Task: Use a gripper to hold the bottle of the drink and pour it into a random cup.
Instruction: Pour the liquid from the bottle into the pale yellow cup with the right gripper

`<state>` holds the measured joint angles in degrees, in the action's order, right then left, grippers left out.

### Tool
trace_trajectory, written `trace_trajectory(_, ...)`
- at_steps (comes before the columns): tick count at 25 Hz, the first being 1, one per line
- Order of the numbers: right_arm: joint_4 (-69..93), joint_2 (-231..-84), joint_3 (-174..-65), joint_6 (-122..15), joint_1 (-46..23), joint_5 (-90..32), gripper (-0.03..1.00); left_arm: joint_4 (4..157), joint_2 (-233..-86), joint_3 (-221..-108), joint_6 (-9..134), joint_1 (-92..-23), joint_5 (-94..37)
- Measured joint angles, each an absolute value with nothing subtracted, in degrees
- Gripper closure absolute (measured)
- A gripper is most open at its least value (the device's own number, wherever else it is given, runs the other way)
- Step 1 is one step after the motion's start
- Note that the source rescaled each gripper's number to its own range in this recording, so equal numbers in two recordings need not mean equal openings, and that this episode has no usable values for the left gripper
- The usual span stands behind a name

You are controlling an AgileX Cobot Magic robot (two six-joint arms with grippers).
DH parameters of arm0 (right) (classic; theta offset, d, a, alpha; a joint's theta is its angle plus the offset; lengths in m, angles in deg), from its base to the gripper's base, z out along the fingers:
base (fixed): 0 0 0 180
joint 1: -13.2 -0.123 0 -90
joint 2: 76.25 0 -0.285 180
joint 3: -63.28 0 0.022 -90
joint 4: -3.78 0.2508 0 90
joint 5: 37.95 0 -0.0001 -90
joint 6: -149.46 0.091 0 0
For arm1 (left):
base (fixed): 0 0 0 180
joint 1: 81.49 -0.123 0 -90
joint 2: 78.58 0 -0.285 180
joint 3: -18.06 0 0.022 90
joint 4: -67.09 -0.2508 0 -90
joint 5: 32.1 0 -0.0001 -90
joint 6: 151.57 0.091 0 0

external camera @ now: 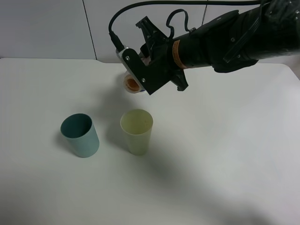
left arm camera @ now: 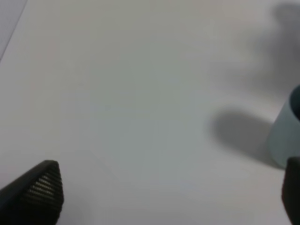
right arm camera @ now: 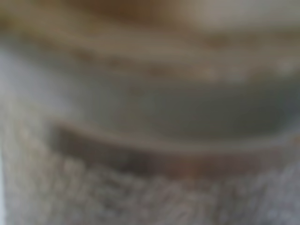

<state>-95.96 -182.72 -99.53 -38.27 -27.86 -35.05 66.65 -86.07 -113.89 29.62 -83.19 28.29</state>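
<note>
My right gripper reaches in from the right and is shut on the bottle. It holds the bottle tipped on its side above the table, with the open neck facing forward. Brown-orange drink shows inside the neck. The pale yellow-green cup stands upright below and in front of the bottle's mouth, apart from it. The right wrist view is filled by a blurred close-up of the bottle. My left gripper is open and empty over bare table.
A teal tumbler stands upright left of the yellow-green cup and shows at the edge of the left wrist view. The white table spreads around both cups. A pale wall runs behind it.
</note>
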Motion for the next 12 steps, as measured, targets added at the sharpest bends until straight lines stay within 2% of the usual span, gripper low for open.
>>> trace_trajectory(12, -95.96, -182.72, -99.53, -41.21, -28.52, -33.58, 0.96, 66.65, -86.07, -113.89, 29.62, -83.19, 28.29)
